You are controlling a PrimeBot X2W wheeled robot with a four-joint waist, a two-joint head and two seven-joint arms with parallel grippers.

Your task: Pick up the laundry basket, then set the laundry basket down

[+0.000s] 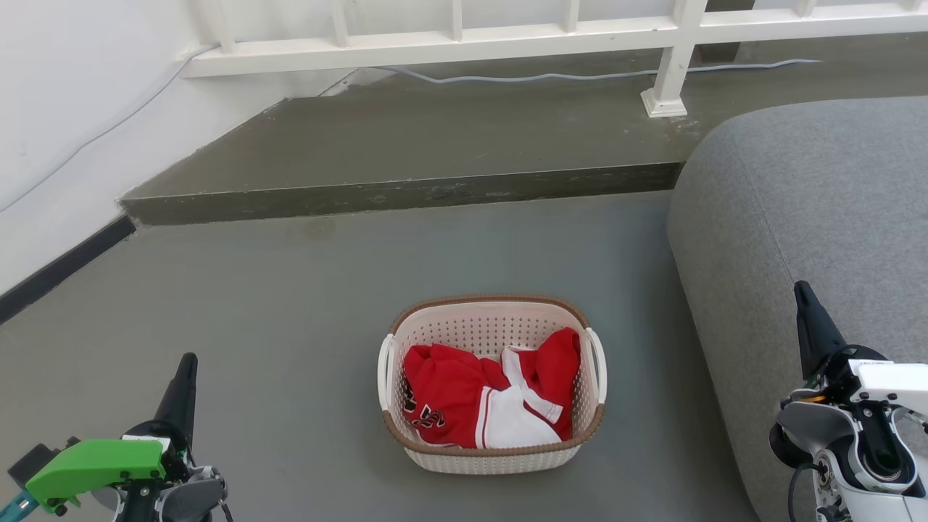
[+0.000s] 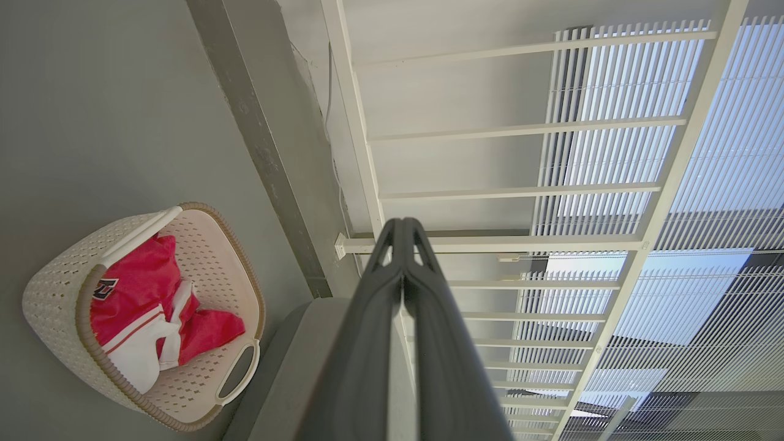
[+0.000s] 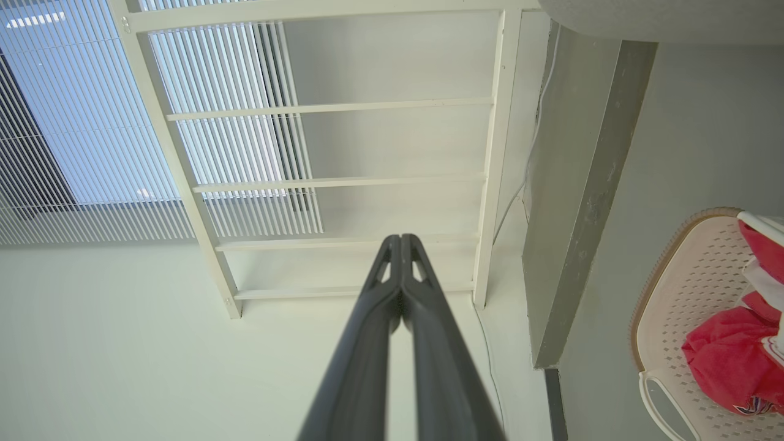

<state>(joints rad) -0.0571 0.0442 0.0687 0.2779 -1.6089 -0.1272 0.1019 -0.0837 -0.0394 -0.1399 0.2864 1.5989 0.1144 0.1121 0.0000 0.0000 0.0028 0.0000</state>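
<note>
1. Left gripper (image 1: 188,362): one, fingers pressed together, empty, well apart at the basket's 8 o'clock.
2. Laundry basket (image 1: 478,330): one, upright on the floor (image 1: 290,304), holding red-and-white clothing (image 1: 449,391). Two side handles (image 1: 599,366), one towards each arm. This fits awaiting lift or already set down.
3. Right gripper (image 1: 802,291): one, fingers pressed together, empty, at 3 o'clock beside the sofa (image 1: 797,203).

One basket (image 1: 493,458) is counted, with two handles (image 1: 383,370) and one heap of red clothing (image 1: 449,391). Two grippers are seen, left gripper (image 1: 187,366) and right gripper (image 1: 803,291); one couch (image 1: 834,203), one railing (image 1: 507,36).
</note>
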